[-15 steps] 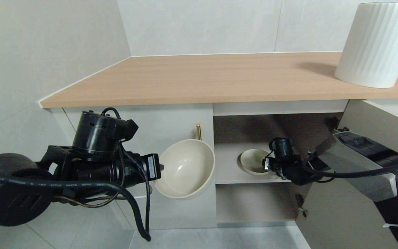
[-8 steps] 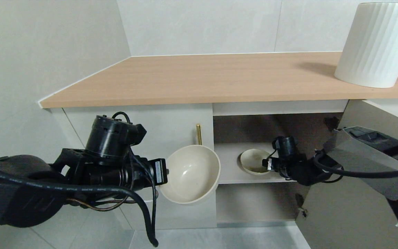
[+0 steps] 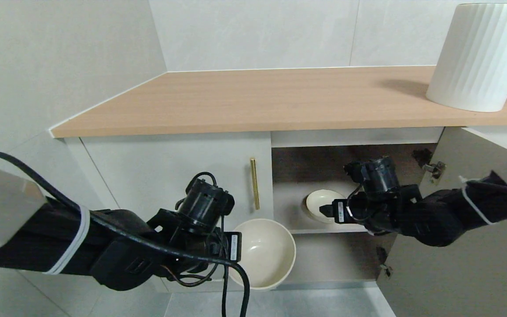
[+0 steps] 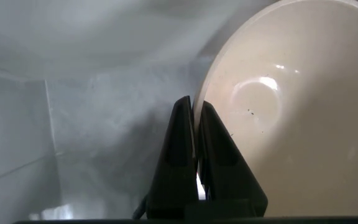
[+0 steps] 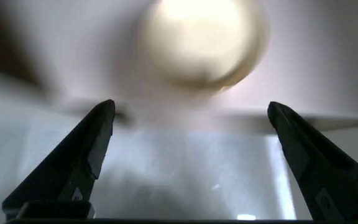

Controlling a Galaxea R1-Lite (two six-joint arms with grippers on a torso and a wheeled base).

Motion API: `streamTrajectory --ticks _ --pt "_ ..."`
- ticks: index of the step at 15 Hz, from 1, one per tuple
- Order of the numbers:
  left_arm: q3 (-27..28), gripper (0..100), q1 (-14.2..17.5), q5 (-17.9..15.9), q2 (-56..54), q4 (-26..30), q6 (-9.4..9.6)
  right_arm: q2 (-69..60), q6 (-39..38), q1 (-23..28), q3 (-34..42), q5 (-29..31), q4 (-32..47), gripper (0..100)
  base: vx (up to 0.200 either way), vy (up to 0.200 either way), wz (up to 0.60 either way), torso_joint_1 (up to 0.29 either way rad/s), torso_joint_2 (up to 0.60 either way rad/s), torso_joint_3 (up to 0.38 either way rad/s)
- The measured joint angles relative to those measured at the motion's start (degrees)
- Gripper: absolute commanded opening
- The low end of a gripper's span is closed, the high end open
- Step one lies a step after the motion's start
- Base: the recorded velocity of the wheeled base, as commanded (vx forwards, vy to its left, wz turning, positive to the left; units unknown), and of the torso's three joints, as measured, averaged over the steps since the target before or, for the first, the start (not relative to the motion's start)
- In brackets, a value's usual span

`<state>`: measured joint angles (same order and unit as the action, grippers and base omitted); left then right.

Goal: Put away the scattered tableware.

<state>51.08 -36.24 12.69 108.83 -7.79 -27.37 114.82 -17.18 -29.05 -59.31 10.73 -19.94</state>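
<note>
The left gripper (image 3: 232, 246) has its claw pinched narrow on the rim of a large cream bowl (image 3: 266, 252). The wrist view shows both fingers (image 4: 182, 134) clamping the edge. The bowl hangs at three o'clock of that claw, tipped on its side with its hollow facing out. It sits low, about six o'clock in the scene, in front of the cabinet's (image 3: 359, 136) bottom edge, below the gold handle (image 3: 255, 183) of the closed door.

In the open compartment, a small cream bowl (image 3: 317, 201) rests on the middle shelf (image 3: 291, 207). The right gripper (image 3: 325, 209) hovers at its four o'clock, just in front of the shelf edge, claw spread wide and holding nothing.

Up on the wooden counter (image 3: 258, 99), a ribbed white container (image 3: 478, 57) stands at two o'clock.
</note>
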Motion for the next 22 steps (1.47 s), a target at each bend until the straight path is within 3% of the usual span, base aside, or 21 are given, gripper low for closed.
streamTrajectory --ticks 4,6,10,17,18,22 --pt "0.00 0 -2.91 1.24 2.63 0.00 0.30 -11.30 -0.12 -8.09 3.46 -7.50 13.32 100 0.000 0.000 0.00 0.000 0.00 0.000" --pt "-0.06 0 -3.85 1.29 2.78 -0.01 0.33 -13.75 -0.34 -11.72 3.96 -9.47 15.87 100 0.000 0.000 0.00 0.000 0.00 0.000" --pt "-0.39 0 -5.10 1.27 1.21 0.00 0.33 -10.83 -0.99 -14.64 4.05 -9.83 15.81 100 0.000 0.000 0.00 0.000 0.00 0.000" --pt "-0.98 0 -6.58 1.97 -0.15 0.00 0.33 -4.27 -3.67 -15.43 3.58 -9.36 11.63 100 0.000 0.000 0.00 0.000 0.00 0.000" --pt "-0.98 0 -6.62 1.97 -0.12 0.00 0.30 -3.96 -3.82 -15.41 3.57 -9.31 11.61 0 0.000 0.000 0.00 0.000 0.00 0.000" --pt "-1.00 0 -6.91 2.00 -0.06 0.00 0.33 -3.39 -3.90 -15.41 3.58 -9.31 11.54 0 0.000 0.000 0.00 0.000 0.00 0.000"
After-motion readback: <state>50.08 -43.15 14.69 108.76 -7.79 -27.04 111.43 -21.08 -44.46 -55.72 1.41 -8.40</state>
